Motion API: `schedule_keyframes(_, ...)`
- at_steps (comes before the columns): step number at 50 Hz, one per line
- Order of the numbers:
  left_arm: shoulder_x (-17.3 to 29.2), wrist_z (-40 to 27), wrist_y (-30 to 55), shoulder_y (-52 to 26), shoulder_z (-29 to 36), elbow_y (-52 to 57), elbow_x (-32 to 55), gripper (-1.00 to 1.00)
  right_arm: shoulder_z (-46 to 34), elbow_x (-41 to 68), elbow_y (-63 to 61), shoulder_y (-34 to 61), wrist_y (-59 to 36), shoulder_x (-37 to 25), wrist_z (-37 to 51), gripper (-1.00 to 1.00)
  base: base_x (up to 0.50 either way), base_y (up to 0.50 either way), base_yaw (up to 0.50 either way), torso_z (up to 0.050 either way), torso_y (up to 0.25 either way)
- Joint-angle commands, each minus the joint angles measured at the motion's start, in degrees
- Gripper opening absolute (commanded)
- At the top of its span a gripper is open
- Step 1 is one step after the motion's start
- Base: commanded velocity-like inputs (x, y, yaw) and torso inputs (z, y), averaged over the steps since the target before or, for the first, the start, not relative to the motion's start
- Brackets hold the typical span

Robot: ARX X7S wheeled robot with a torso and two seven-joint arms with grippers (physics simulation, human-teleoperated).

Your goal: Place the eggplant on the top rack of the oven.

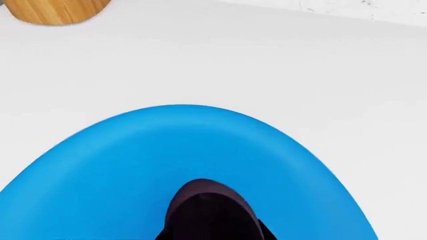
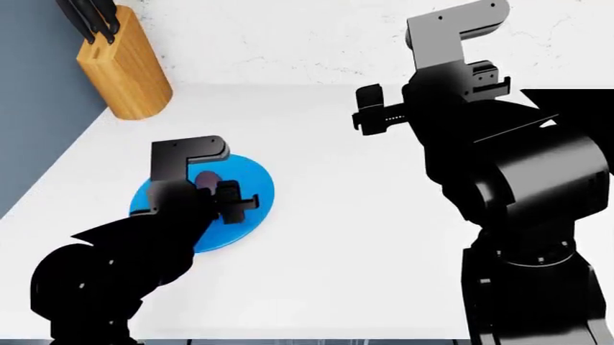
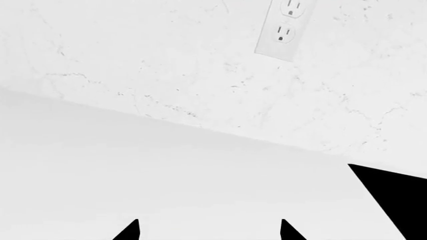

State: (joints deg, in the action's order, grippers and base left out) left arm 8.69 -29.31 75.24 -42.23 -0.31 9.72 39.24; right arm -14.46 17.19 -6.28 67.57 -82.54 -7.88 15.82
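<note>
The eggplant (image 1: 207,205), dark glossy purple, lies over the blue plate (image 1: 133,165) and fills the space between my left gripper's (image 1: 213,236) black fingertips, which press in on both of its sides. From the head, the left gripper (image 2: 223,195) hovers over the plate (image 2: 251,180), and the eggplant's paler end (image 2: 204,180) peeks out beside it. My right gripper (image 3: 209,231) is open and empty, held high above the white counter (image 2: 364,215) near the back wall; in the head view the right gripper (image 2: 369,115) sits at centre right. The oven and the top rack are out of view.
A wooden knife block (image 2: 123,68) stands at the back left corner of the counter. The marble back wall carries a power outlet (image 3: 285,27). A grey side panel (image 2: 39,86) borders the counter on the left. A black shape (image 3: 393,200) cuts in beside the right gripper.
</note>
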Motion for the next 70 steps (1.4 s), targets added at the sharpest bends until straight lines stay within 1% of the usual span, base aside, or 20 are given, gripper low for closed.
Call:
schedule_keyframes(1,0.02,-0.16,-0.51,1.49,0.75,-0.81,1.79,-1.00,0.05,0.45,-0.13,-0.19,0.17,-0.21,0.31,1.00,0.00,0.00,0.00,0.000,0.000)
schedule_keyframes(14,0.22,-1.90,1.15,1.02,0.18,1.62,3.13,-1.00,0.51,1.03,-0.84,-0.59,-0.15,-0.39,0.86,1.00,0.00,0.00,0.00,0.000,0.000)
schedule_keyframes(34,-0.24,-7.28,8.03,-4.37,-3.26,10.85,8.06,-1.00,0.79,2.13,-2.07,-0.83,-0.66,-0.97,1.27,1.00,0.00,0.00,0.00,0.000,0.000)
schedule_keyframes(43,-0.19,-9.23,9.72,-6.26,-3.92,14.52,10.18,-1.00,0.90,2.62,-2.83,-1.12,-0.25,-1.24,1.37,1.00,0.00,0.00,0.00,0.000,0.000)
schedule_keyframes(46,0.55,-9.80,9.82,-6.96,-2.65,16.00,10.24,-1.00,0.99,2.82,-3.36,-1.24,-0.10,-1.32,1.41,1.00,0.00,0.00,0.00,0.000,0.000)
schedule_keyframes(47,0.00,-9.64,10.34,-7.25,-3.54,15.97,11.32,-1.00,0.98,2.92,-3.62,-1.30,0.02,-1.37,1.37,1.00,0.00,0.00,0.00,0.000,0.000)
schedule_keyframes(51,0.22,-9.53,10.03,-7.96,-3.30,16.73,12.35,-1.00,0.79,3.23,-4.04,-1.43,0.33,-1.58,1.20,1.00,0.00,0.00,0.00,0.000,0.000)
schedule_keyframes(53,0.13,-10.13,10.36,-8.31,-3.60,17.05,12.93,-1.00,0.89,3.30,-4.59,-1.66,0.55,-1.66,1.32,1.00,0.00,0.00,0.00,0.000,0.000)
schedule_keyframes(54,0.57,-10.05,10.09,-8.44,-2.76,17.20,12.75,-1.00,0.84,3.30,-4.58,-1.67,0.52,-1.68,1.38,1.00,0.00,0.00,0.00,0.000,0.000)
schedule_keyframes(60,-0.08,-11.90,12.06,-10.21,-4.34,18.75,15.56,-1.00,0.89,3.69,-5.32,-1.82,0.61,-1.92,1.38,1.00,0.00,0.00,0.00,0.000,0.000)
schedule_keyframes(65,0.03,-12.90,12.51,-11.76,-3.91,19.54,17.01,-1.00,0.52,4.06,-6.16,-1.98,0.57,-2.31,1.27,1.00,0.00,0.00,0.00,0.000,0.000)
schedule_keyframes(68,-0.14,-14.13,12.99,-12.92,-4.72,19.32,18.07,-1.00,0.35,4.28,-6.63,-1.80,0.40,-2.46,1.22,1.00,0.00,0.00,0.00,0.000,0.000)
schedule_keyframes(70,-0.93,-16.09,14.10,-13.97,-5.94,19.05,20.81,-1.00,0.22,4.35,-6.72,-1.66,0.33,-2.52,1.26,1.00,0.00,0.00,0.00,0.000,0.000)
